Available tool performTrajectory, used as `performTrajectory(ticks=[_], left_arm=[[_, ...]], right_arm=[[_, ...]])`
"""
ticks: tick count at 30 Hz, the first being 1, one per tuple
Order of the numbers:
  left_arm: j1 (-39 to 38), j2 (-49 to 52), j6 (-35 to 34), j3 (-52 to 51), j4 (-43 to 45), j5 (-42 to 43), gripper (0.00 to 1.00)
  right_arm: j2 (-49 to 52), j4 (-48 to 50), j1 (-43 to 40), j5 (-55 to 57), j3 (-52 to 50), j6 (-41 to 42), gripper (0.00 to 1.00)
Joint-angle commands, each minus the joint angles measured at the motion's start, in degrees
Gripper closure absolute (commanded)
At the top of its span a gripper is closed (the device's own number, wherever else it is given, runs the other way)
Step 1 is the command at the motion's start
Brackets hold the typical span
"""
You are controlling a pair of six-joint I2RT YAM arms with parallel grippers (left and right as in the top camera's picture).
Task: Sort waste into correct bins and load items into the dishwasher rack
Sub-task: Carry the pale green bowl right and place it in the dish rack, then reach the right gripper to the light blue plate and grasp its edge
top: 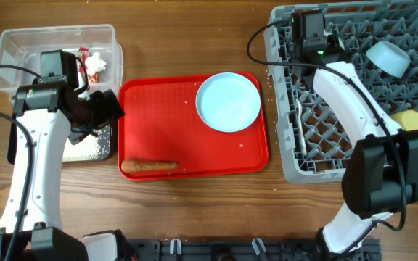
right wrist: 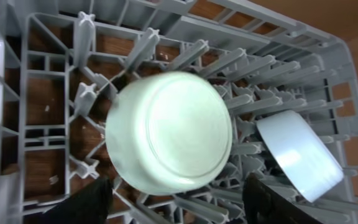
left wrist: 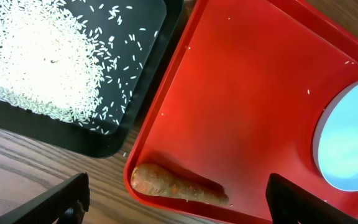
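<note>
Wooden tabletop (left wrist: 17, 168) is seen near the food stick (left wrist: 176, 185), which is flanked by the spread left gripper (left wrist: 185, 205). An upturned bowl (right wrist: 169, 140) is flanked by the spread right gripper (right wrist: 182, 202).

Plate (top: 228, 101), food stick (top: 149, 166) on tray (top: 158, 109)

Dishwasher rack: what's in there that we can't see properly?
Overhead: the right arm covers the upside-down bowl.
Overhead: the yellow cup is partly hidden behind that arm.
Right wrist: the right hand has its fingers cut off by the bottom edge, so whether it grips the bowl is unclear.
</note>
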Motion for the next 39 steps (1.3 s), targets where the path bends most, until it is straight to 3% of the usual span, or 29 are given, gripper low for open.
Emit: performTrajectory(ticks=[1,7,10,15,18,22,32,39], left_arm=[[0.22,-0.31,-0.74,0.37,0.17,-0.33,0.09],[0.22,-0.31,-0.74,0.37,0.17,-0.31,0.09],[0.22,-0.31,-0.74,0.37,0.20,-0.33,0.08],[0.22,-0.31,-0.74,0.37,0.17,-0.33,0.08],[0.22,-0.31,-0.74,0.37,0.17,-0.31,0.08],[0.22,-0.31,-0.74,0.37,0.13,-0.31,0.08],[0.22,-0.31,-0.74,0.37,0.13,-0.31,0.08],[0.22,-0.31,-0.74,0.37,0.13,-0.31,0.08]], right_arm=[[-3.82,-1.38,0.04,-4.48,-0.31,2.93,0.29],[-12.94,-6.40,0.52,-38.95,-0.31,5.25,0.25],[-12.20,-10.93,3.34,-45.81,-0.33,10.78,0.26],[-8.39,-17.55,10.78,-43.74,-0.33,17.25,0.27],[-4.50,-24.22,13.14,-36.76,-0.44,34.23,0.28],[1.16,-26.03,13.11,-35.78,-0.59,46.18,0.28],[7.48,-26.45,13.11,-35.80,-2.75,52.11,0.32],[7.72,-23.50,13.22,-35.74,-4.22,52.50,0.50]])
